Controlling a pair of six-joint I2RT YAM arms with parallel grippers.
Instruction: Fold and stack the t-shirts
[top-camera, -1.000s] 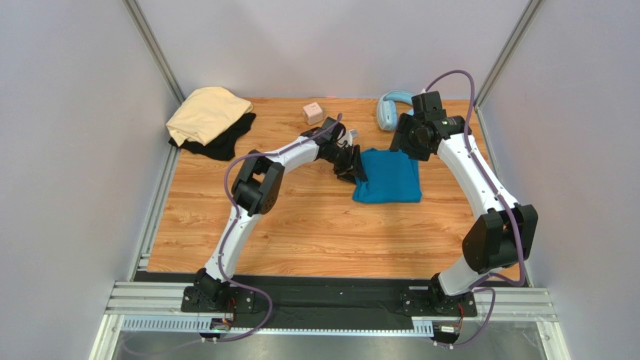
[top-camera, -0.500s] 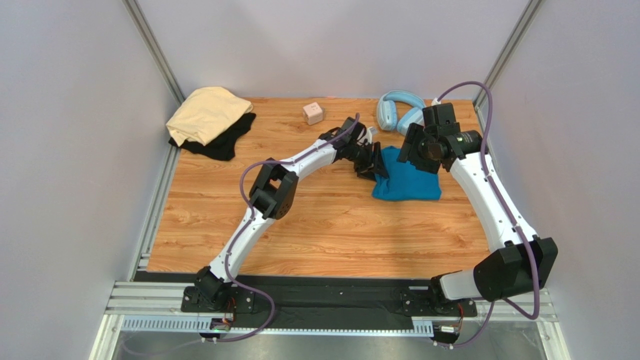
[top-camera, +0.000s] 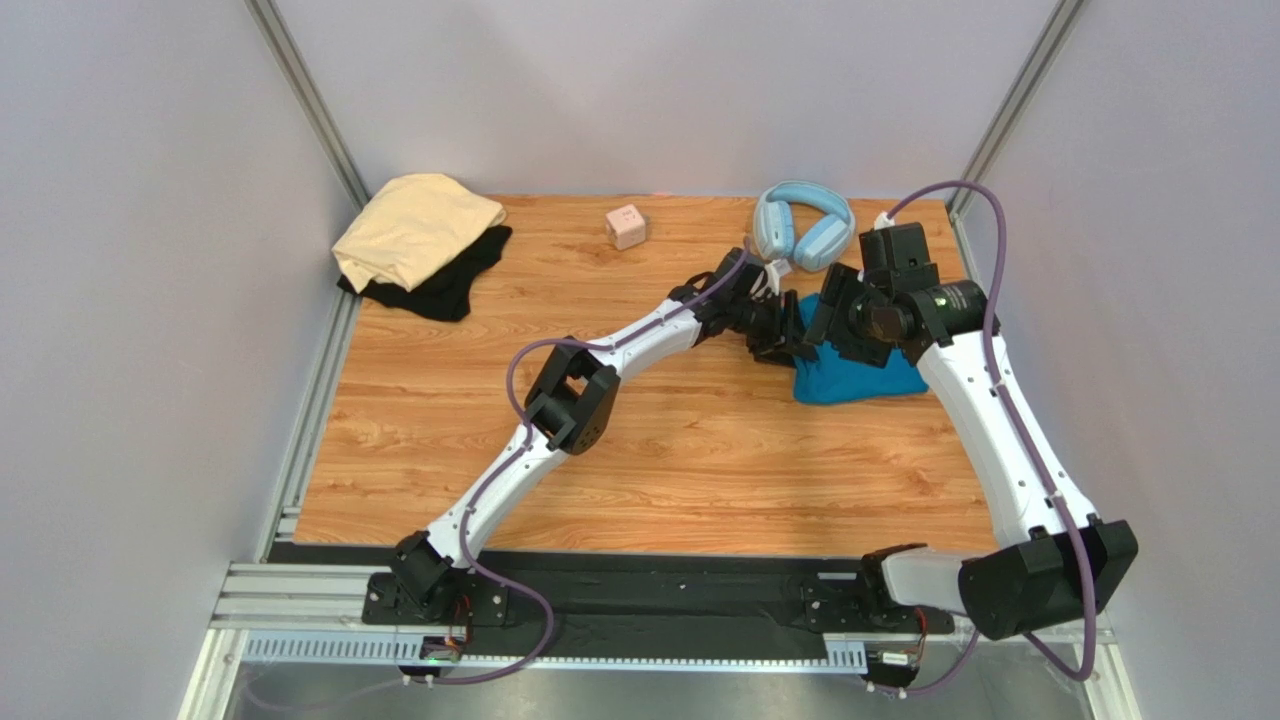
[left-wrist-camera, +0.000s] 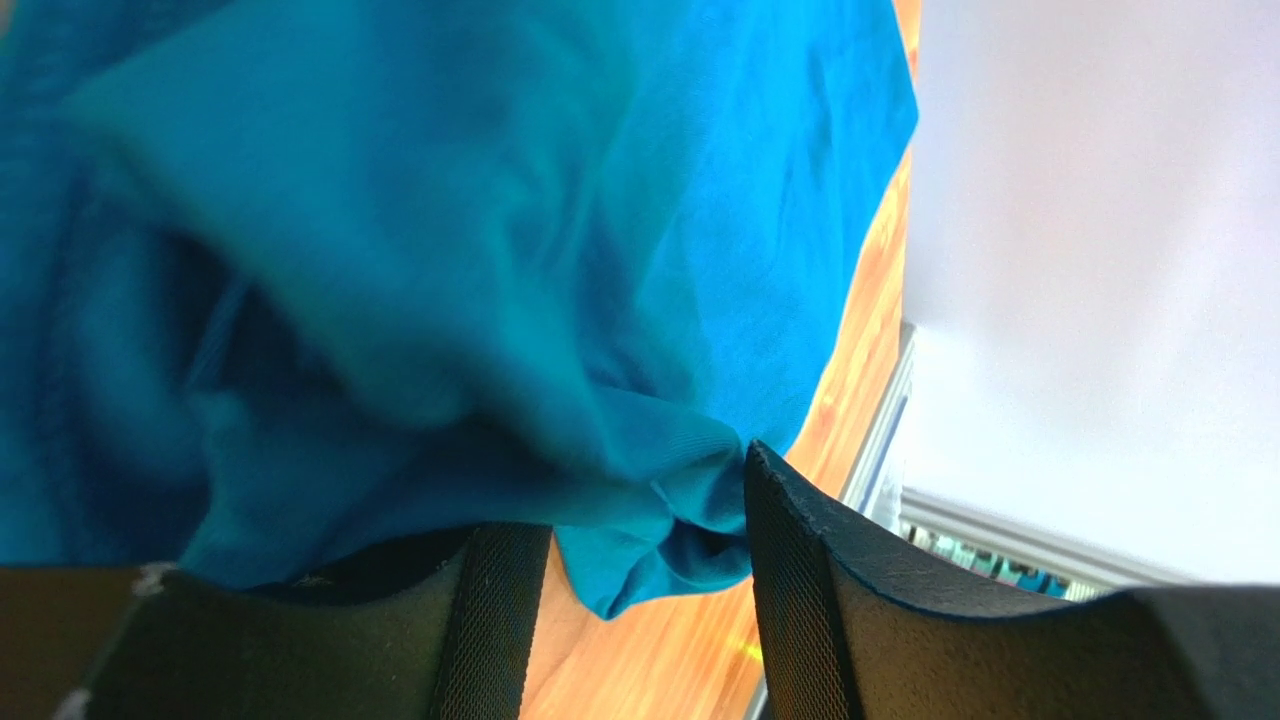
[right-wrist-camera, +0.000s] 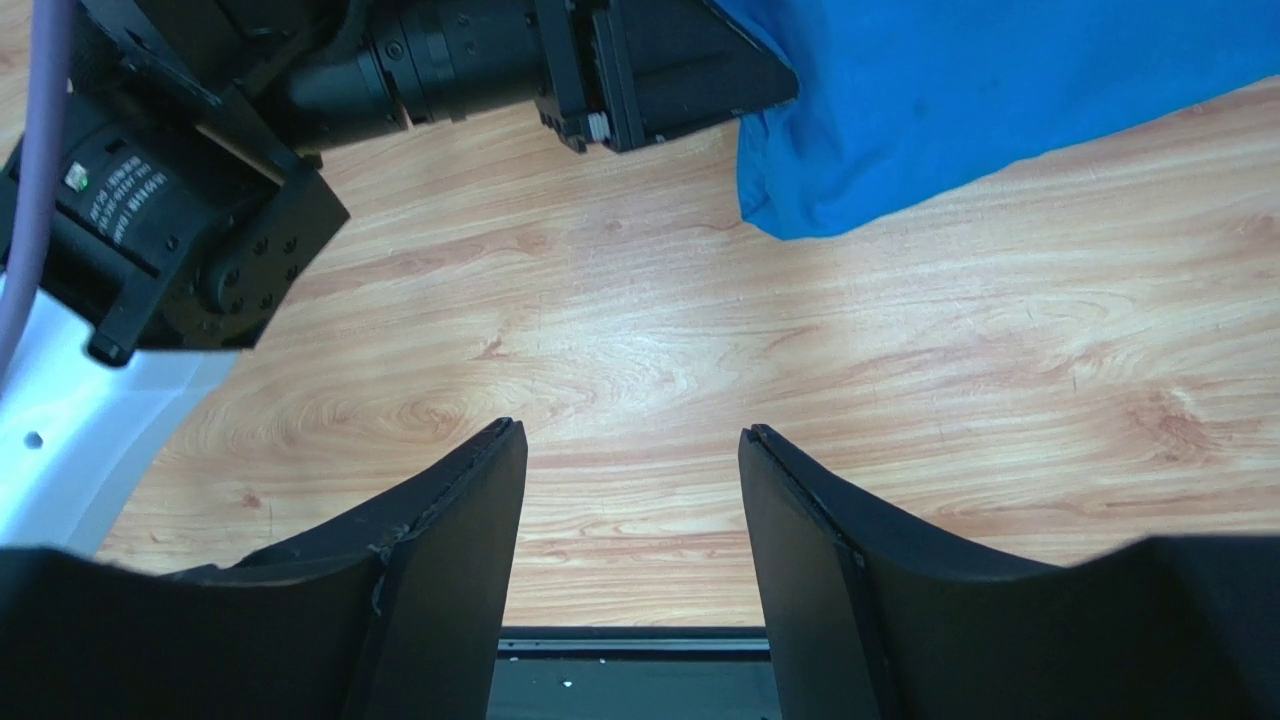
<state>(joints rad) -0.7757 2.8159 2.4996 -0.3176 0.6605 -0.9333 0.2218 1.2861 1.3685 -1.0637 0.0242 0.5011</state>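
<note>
- From the top view, we judge the work partly done. The teal-blue t-shirt (top-camera: 872, 383) lies as a compact folded packet just beside both pincers, under and right of them.
- The pale tan t-shirt (top-camera: 409, 225) sits on the black t-shirt (top-camera: 451, 285), far to the left of the left pincer (top-camera: 784, 327). That pile looks loose and rumpled, so we think neatening it and bringing the teal one over are left.
- The right pincer (top-camera: 839, 323) hovers close by its partner. The glossy light-blue headphones (top-camera: 796, 225) lie just beyond them, and the small pink cube (top-camera: 627, 227) is further left on the wood-grain surface (top-camera: 676, 465).
- At the left wrist, the left pincer (left-wrist-camera: 631, 510) stands wide. A soft, creased hem of the teal-blue t-shirt (left-wrist-camera: 451, 225) droops into the gap, but we see bare wood there too and no clamping.
- At the right wrist, the right pincer (right-wrist-camera: 631, 450) is spread apart and empty over smooth wood. The matte teal-blue t-shirt (right-wrist-camera: 977, 90) lies ahead and to the right, and the left arm's black wrist (right-wrist-camera: 451, 60) is ahead and to the left.
</note>
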